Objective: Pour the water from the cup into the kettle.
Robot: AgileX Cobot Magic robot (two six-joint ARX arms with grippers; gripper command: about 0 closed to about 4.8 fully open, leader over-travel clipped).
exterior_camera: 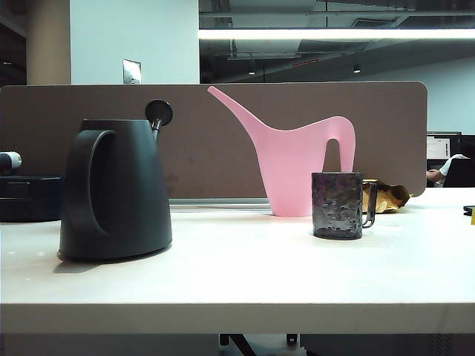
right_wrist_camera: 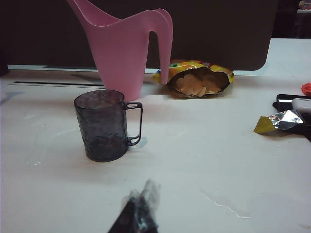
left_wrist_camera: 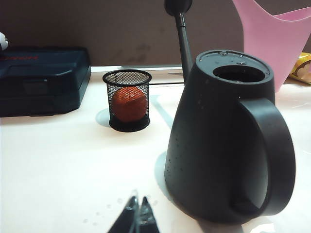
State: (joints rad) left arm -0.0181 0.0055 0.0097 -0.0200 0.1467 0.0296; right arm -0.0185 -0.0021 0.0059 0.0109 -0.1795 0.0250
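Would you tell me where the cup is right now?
In the exterior view the cup stands upright right of centre on the table, just before the pink watering can, untouched.

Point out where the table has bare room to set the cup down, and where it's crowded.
Bare: the white table between the kettle and the cup, and the whole front strip. Crowded: behind the cup, the pink watering can and chip bag; behind the kettle, a mesh cup and dark case. Left gripper and right gripper sit shut, low near the front.
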